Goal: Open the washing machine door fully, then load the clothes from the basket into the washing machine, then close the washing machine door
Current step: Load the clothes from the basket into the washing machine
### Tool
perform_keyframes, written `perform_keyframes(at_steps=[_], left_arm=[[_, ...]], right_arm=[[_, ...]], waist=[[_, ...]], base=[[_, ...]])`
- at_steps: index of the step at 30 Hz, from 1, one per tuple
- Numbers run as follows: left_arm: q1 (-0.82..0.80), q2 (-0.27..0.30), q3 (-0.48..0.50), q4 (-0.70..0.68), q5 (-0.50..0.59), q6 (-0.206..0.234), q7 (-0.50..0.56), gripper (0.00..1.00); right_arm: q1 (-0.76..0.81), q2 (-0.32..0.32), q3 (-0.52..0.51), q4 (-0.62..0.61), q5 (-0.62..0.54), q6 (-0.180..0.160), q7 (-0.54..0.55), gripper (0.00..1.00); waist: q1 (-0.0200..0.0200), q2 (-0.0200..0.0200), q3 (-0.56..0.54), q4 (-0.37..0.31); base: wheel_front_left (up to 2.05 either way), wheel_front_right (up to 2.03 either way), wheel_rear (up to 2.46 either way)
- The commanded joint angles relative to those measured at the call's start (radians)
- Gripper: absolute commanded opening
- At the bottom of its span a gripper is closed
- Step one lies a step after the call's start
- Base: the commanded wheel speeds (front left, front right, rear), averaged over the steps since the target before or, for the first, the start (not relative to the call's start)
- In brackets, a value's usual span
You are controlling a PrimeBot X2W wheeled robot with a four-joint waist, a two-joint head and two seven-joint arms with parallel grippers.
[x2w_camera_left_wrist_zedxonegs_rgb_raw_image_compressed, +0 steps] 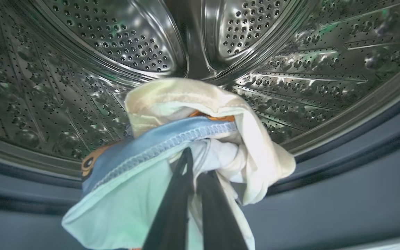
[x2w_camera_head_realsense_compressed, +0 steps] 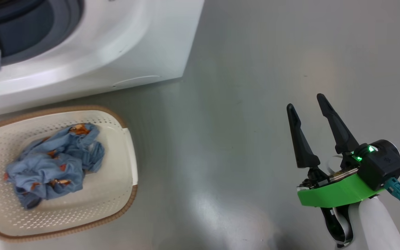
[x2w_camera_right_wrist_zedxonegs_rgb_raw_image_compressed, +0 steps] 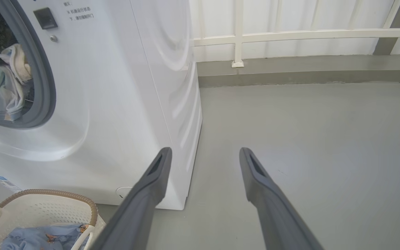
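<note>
Dark fingers [x2w_camera_left_wrist_zedxonegs_rgb_raw_image_compressed: 172, 208] of the left gripper [x2w_camera_left_wrist_zedxonegs_rgb_raw_image_compressed: 196, 163] clamped on bundled cream and blue clothes [x2w_camera_left_wrist_zedxonegs_rgb_raw_image_compressed: 186, 104], at the mouth of the washing machine [x2w_camera_right_wrist_zedxonegs_rgb_raw_image_compressed: 116, 86] drum [x2w_camera_left_wrist_zedxonegs_rgb_raw_image_compressed: 116, 41], right gripper [x2w_camera_head_realsense_compressed: 305, 100] spread wide and empty over grey floor [x2w_camera_head_realsense_compressed: 248, 69], blue garment [x2w_camera_head_realsense_compressed: 54, 163] lying in the basket [x2w_camera_head_realsense_compressed: 127, 156] nearby.
</note>
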Motion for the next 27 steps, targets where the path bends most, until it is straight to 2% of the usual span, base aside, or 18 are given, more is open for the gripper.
perform_keyframes(at_steps=[1, 7, 13, 19, 27], left_arm=[[-0.049, 0.069, 0.041, 0.006, 0.012, 0.012, 0.008, 0.0], [-0.135, 0.091, 0.037, 0.077, 0.044, 0.02, -0.001, 0.0], [-0.246, 0.117, 0.039, 0.157, 0.089, 0.024, -0.069, 0.0], [-0.36, 0.131, 0.042, 0.236, 0.13, 0.02, -0.18, 0.0], [-0.449, 0.133, 0.046, 0.306, 0.189, 0.043, -0.388, 0.0]], right_arm=[[-0.006, 0.005, 0.032, -0.019, 0.012, 0.002, -0.005, 1.0], [-0.019, 0.005, 0.048, -0.02, 0.033, 0.002, -0.005, 1.0], [-0.033, 0.006, 0.059, -0.024, 0.057, 0.002, -0.005, 1.0], [-0.05, 0.006, 0.072, -0.027, 0.076, 0.002, -0.005, 1.0], [-0.07, 0.006, 0.081, -0.027, 0.094, 0.002, -0.005, 1.0]], waist=[[0.0, -0.0001, 0.023, -0.035], [0.0, -0.0001, 0.055, -0.08], [0.0, -0.0001, 0.105, -0.124], [0.0, -0.0001, 0.149, -0.154], [0.0, -0.0001, 0.19, -0.178]], base=[[0.0, 0.0, 0.0], [0.0, 0.0, 0.0], [0.0, 0.0, 0.0], [0.0, 0.0, 0.0], [0.0, 0.0, 0.0]])
